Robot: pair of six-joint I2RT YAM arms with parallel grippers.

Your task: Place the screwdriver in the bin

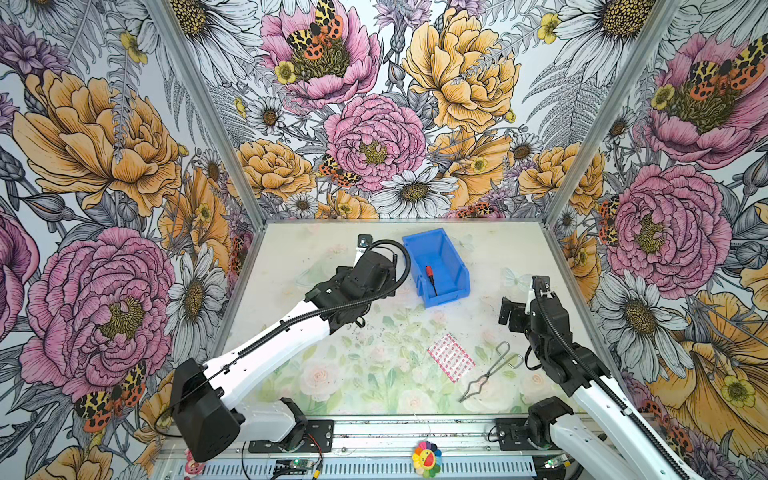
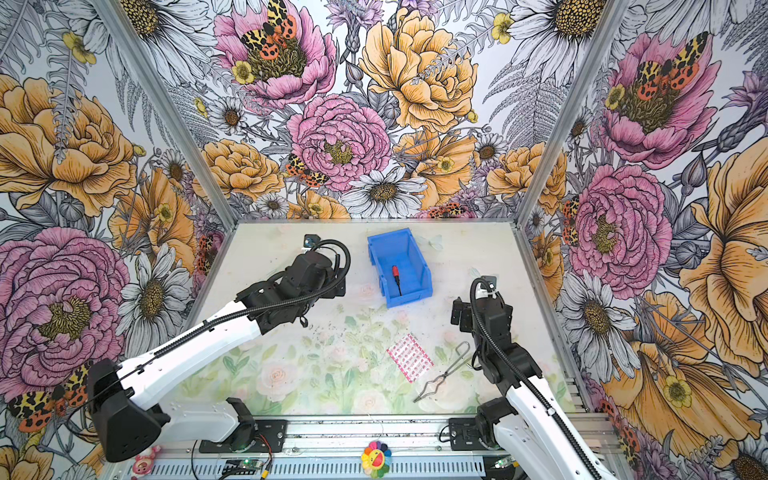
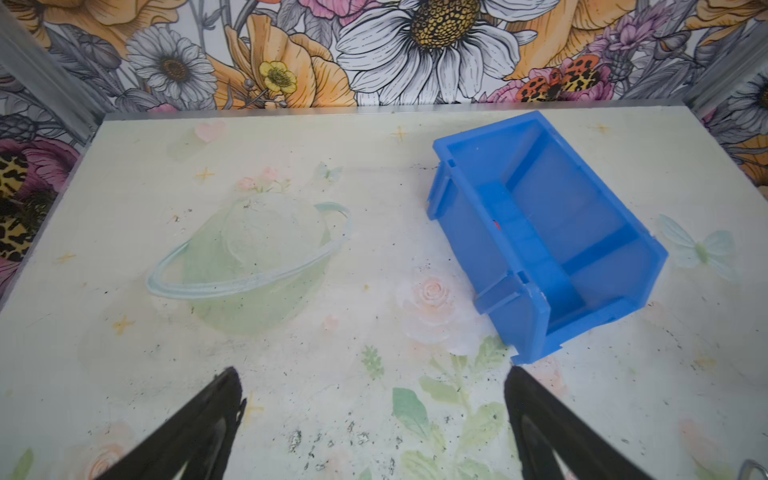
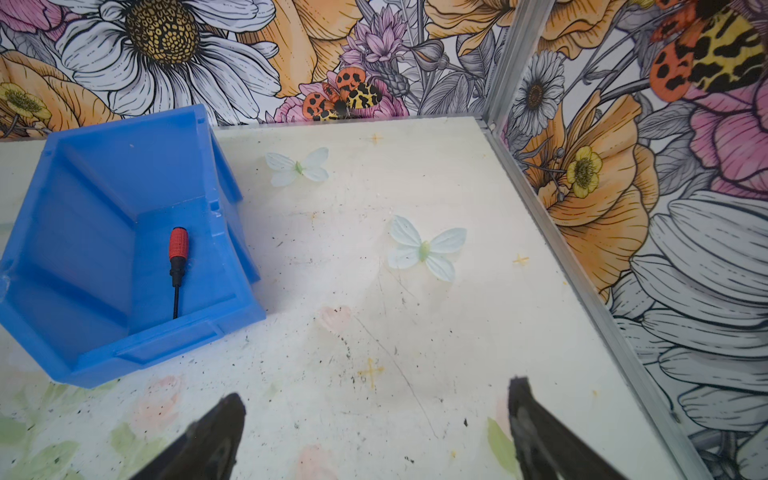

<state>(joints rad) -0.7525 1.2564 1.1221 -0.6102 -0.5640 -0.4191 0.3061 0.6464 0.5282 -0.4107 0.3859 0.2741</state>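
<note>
the screwdriver (image 4: pixel 178 266) lies flat on the floor of the bin (image 1: pixel 428 245), handle toward 12 o'clock, tip toward the low lip at 6, so the job looks done; nothing seems left but to pull back. left gripper (image 3: pixel 372 372), at the bin's 8 o'clock, and right gripper (image 4: pixel 376 388), at 4, both gape, holding nothing. wire tongs (image 1: pixel 490 370) and a pink packet (image 1: pixel 451 362) lie toward 5 o'clock, well apart, blocking nothing.

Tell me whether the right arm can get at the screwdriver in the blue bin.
Probably yes. The screwdriver lies flat in the bin, nothing covers it, and the right tool hangs open and empty nearby. The tall walls might crowd it.
</note>
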